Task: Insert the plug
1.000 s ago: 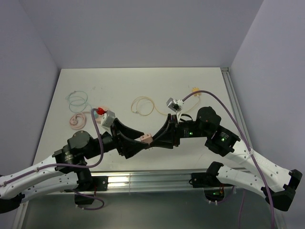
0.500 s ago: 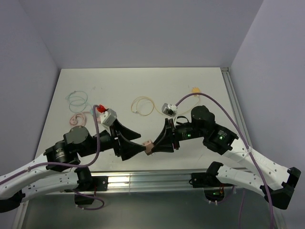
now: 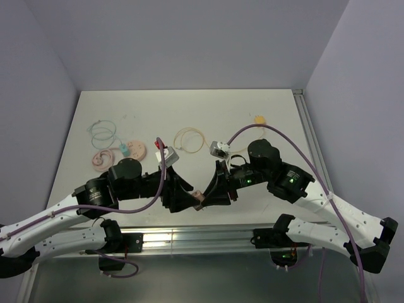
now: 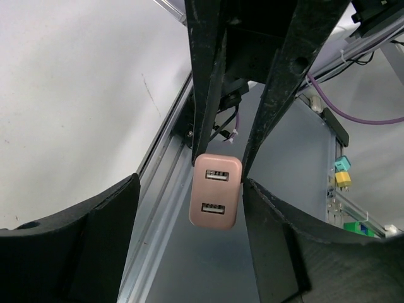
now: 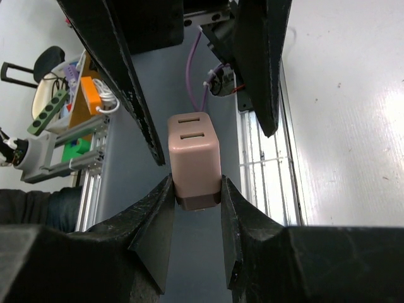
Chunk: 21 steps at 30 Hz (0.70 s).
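Holding: right gripper (image 5: 196, 184) is clenched on the pink charger (image 5: 194, 158), one finger on each side wall, low on the body. The face with the two slots stands proud of the fingertips.

Position: in the overhead view the charger hangs at about 6 o'clock on the table (image 3: 252, 101), close to the near edge, where the two arms meet nose to nose.

Left gripper (image 4: 190, 183) is spread, not gripping. Its fingers flank the charger at 3 and 9 o'clock in its own camera. The 9 o'clock finger is clearly apart; the 3 o'clock finger is just beside the shell, contact cannot be told.

Handling (judgement):
- Charger looks like a small rigid plastic block, light, with smooth rounded corners. Likely slippery and prone to twist in a narrow grip.
- Best taken on the flat side walls, well behind the slotted face, as now.
- A plug on a limp cord should be pinched on its stiff shell, not on the cord.

Cables lie well apart from the charger: yellow cable (image 3: 178, 144) at 12 o'clock from it, pink coil (image 3: 101, 160) at 10 o'clock.

Hidden or unclear:
- Rear of the charger is buried between the right fingers; prongs not seen.
- No plug shows in either gripper; which cable end goes in, I cannot tell.
- Overhead, the fingers cover most of the charger.
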Each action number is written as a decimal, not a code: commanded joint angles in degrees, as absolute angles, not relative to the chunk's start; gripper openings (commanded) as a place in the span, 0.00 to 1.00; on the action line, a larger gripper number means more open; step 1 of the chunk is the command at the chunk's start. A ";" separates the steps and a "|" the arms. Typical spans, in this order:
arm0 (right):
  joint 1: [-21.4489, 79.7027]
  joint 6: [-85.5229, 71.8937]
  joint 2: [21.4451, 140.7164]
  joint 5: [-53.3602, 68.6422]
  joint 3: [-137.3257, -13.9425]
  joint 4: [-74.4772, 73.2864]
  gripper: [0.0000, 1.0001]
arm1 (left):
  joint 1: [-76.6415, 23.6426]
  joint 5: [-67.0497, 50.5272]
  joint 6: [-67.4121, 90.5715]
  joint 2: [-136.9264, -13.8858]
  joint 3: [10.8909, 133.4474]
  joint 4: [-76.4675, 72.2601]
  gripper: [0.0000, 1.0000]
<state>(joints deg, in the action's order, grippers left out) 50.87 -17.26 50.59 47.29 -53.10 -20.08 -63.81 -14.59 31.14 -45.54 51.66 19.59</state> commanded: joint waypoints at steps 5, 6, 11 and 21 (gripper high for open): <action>51.68 -13.27 51.33 47.55 -56.69 -23.11 0.00 | -61.44 -21.70 29.53 -45.53 54.75 19.95 0.67; 51.68 -13.27 51.33 47.29 -56.69 -23.03 0.00 | -61.26 -22.23 29.44 -45.88 54.84 20.13 0.66; 51.77 -13.18 51.59 46.85 -57.30 -23.03 0.00 | -60.64 -24.34 28.83 -47.20 55.02 21.01 0.62; 51.94 -13.19 52.82 46.84 -57.74 -22.94 0.00 | -60.29 -26.20 28.30 -48.87 54.32 20.74 0.57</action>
<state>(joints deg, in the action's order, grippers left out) 51.27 -13.96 52.51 46.57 -55.13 -24.05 -60.55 -24.67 29.54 -49.08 52.75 22.00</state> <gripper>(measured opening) 0.382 0.594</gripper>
